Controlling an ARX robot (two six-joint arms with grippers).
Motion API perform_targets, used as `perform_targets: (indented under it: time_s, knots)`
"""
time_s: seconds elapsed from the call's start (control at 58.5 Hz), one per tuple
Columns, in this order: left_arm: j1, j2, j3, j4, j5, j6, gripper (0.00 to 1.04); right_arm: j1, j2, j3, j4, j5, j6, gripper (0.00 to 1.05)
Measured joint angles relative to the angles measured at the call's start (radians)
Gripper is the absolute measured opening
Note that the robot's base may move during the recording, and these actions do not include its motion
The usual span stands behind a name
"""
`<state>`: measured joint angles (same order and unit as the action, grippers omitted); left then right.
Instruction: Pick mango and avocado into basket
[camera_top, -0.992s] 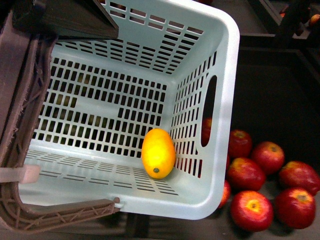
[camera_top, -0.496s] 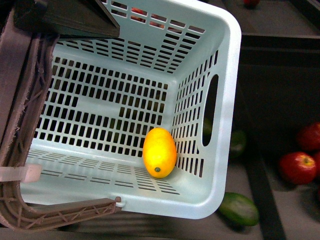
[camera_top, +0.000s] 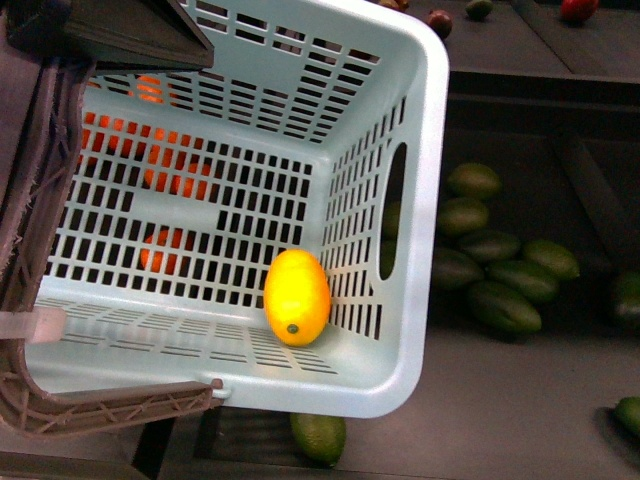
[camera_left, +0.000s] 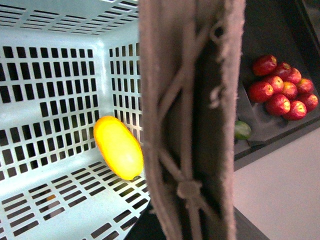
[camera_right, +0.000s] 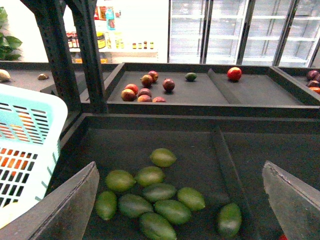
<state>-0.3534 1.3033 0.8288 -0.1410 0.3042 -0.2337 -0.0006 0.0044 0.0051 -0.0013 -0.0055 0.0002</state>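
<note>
Yellow-orange mango (camera_top: 296, 297) in teal basket (camera_top: 432, 180), frame centre; we judge right gripper (camera_right: 179, 167) spread, empty, above avocados (camera_right: 172, 211) for next pick. Left gripper at handle (camera_left: 192, 125): yes.

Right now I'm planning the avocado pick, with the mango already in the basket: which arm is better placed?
Right. The right gripper is open, facing the avocados; the left wrist view is filled by the handle of the basket.
</note>
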Motion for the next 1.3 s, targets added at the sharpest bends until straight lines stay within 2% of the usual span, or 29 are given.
perform_targets:
  time_s: [0.445,0.667,0.701,0.735,0.769,0.804,0.94,1.077,1.299]
  knots:
    - [-0.017,0.0,0.0,0.0,0.036,0.004,0.05,0.0,0.0,0.0,-0.001,0.004,0.0,0.97]
    - [-0.015,0.0,0.0,0.0,0.019,0.005,0.05,0.0,0.0,0.0,-0.001,0.004,0.0,0.97]
    - [-0.014,0.0,0.0,0.0,0.016,0.005,0.05,0.007,0.003,0.0,-0.004,0.028,0.008,0.97]
    - [-0.014,0.0,0.0,0.0,0.012,0.004,0.05,0.02,0.02,0.002,-0.009,0.113,0.038,0.97]
    - [-0.013,0.0,0.0,0.0,0.01,0.005,0.05,0.009,0.069,0.008,0.002,0.164,0.077,0.97]
    - [-0.013,0.0,0.0,0.0,0.01,0.004,0.05,-0.025,0.14,0.018,0.054,0.167,0.102,0.97]
    - [-0.013,0.0,0.0,0.0,0.014,0.005,0.05,-0.117,0.492,0.121,0.291,0.126,0.13,0.97]
    - [-0.013,0.0,0.0,0.0,0.027,0.004,0.05,-0.127,0.954,0.287,0.473,0.107,0.108,0.97]
    - [-0.013,0.0,0.0,0.0,0.017,0.005,0.05,-0.113,1.49,0.45,0.608,0.016,-0.032,0.97]
